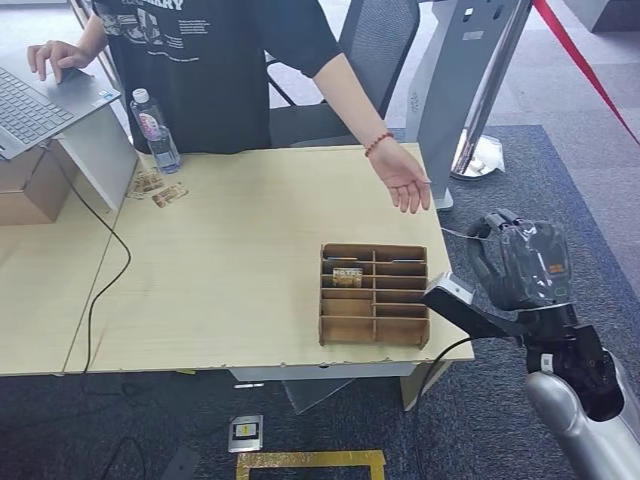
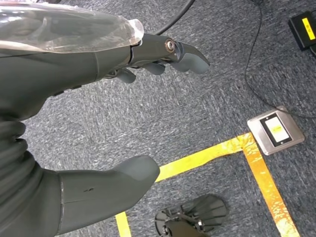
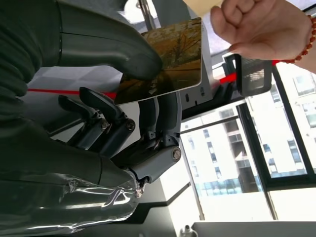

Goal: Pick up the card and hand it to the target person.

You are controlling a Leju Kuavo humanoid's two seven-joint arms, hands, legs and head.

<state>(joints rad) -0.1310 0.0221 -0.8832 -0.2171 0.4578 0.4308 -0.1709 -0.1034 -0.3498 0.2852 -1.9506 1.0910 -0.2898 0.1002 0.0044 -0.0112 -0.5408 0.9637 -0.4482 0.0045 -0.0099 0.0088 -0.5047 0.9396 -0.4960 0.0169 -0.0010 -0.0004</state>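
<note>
The right hand (image 3: 123,103) pinches the card (image 3: 168,57) near the person's hand (image 1: 404,178); the left hand (image 2: 93,118) hangs open, holding nothing.

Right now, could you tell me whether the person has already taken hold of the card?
No, the right hand holds the card under its thumb, and the person's hand is beside it, not touching.

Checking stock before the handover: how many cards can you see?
4, possibly more hidden in the wooden organizer: one card pinched by the right hand, one standing in the organizer, and two lying near the water bottle, at and.
</note>
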